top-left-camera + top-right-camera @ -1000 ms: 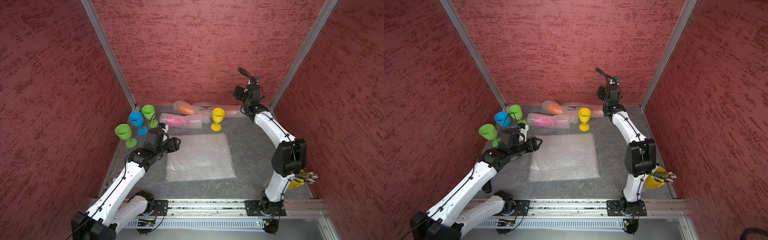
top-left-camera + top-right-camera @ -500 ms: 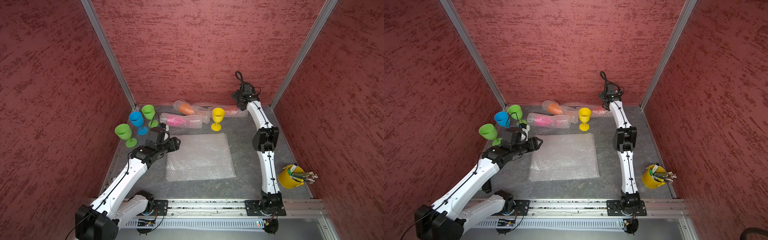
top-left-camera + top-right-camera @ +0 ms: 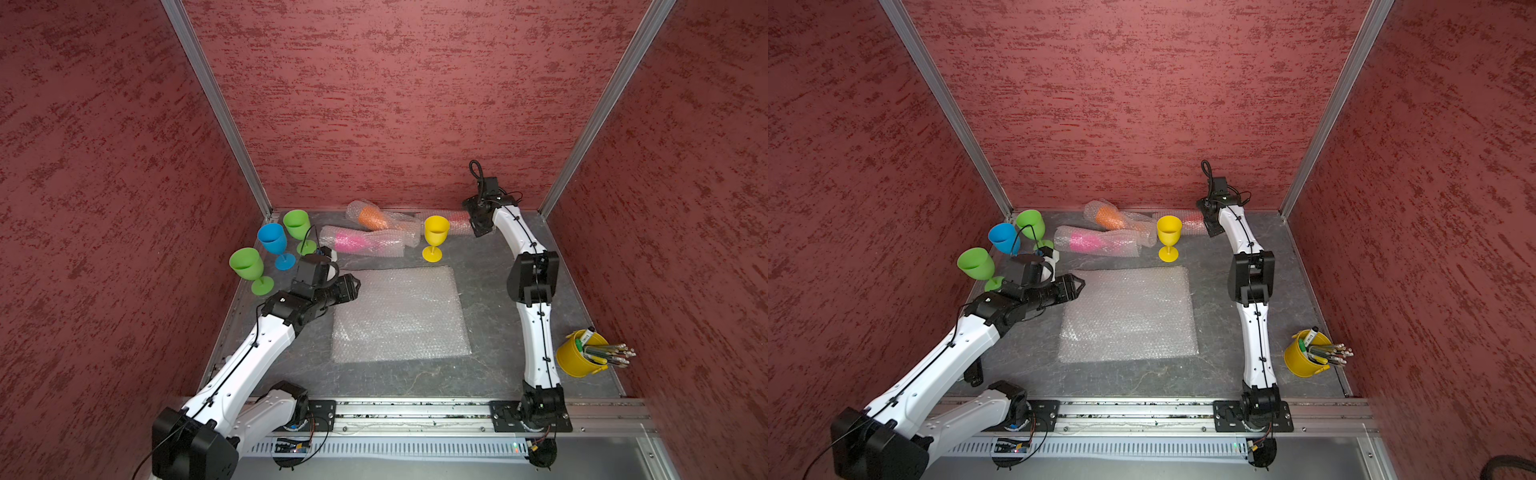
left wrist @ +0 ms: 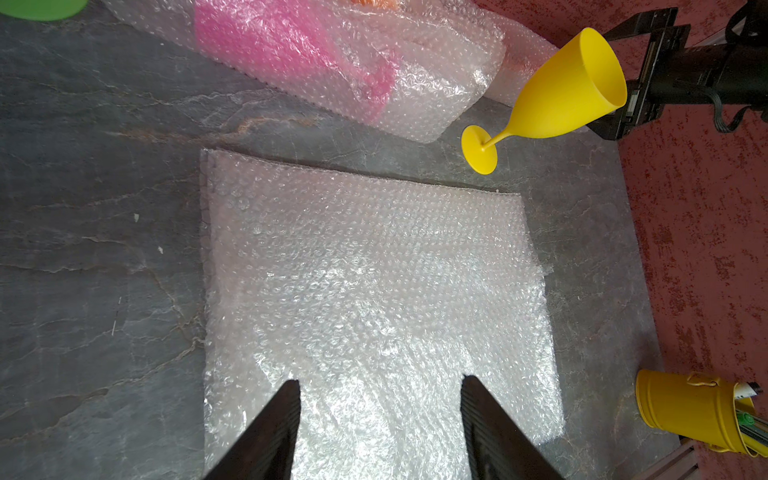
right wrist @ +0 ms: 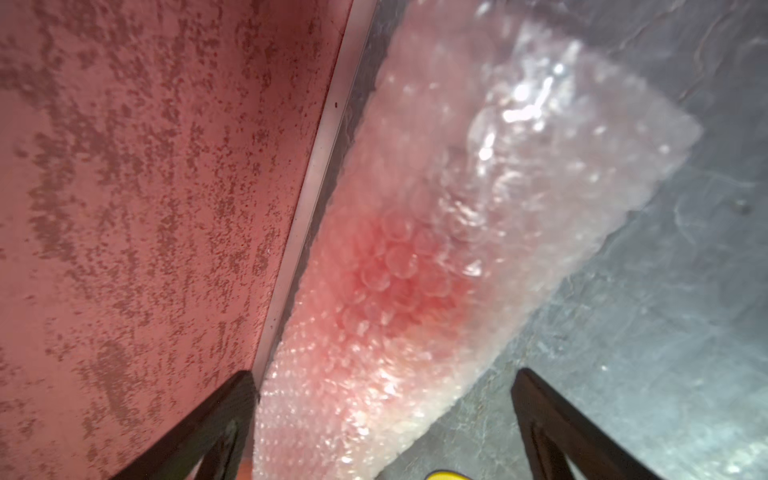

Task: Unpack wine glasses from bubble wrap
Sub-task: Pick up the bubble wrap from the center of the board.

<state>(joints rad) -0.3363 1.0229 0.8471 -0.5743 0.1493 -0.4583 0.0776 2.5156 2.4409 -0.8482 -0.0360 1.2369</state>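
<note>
The right pincer [image 5: 384,374] stands spread around the whitish bubble wrap roll with red inside [image 5: 415,257]; the left pincer [image 4: 380,380] stands spread over the flat clear bubbly sheet [image 4: 374,270].

Mottled red walls [image 3: 395,104], grey stone floor [image 3: 415,378], metal posts [image 3: 215,104].

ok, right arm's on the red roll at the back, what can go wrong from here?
Open right fingers straddle the bubble-wrapped red goblet lying along the back wall; the wall-side finger may scrape or jam.
The yellow goblet stands upright close beside that roll; dragging it out could topple the goblet.
</note>
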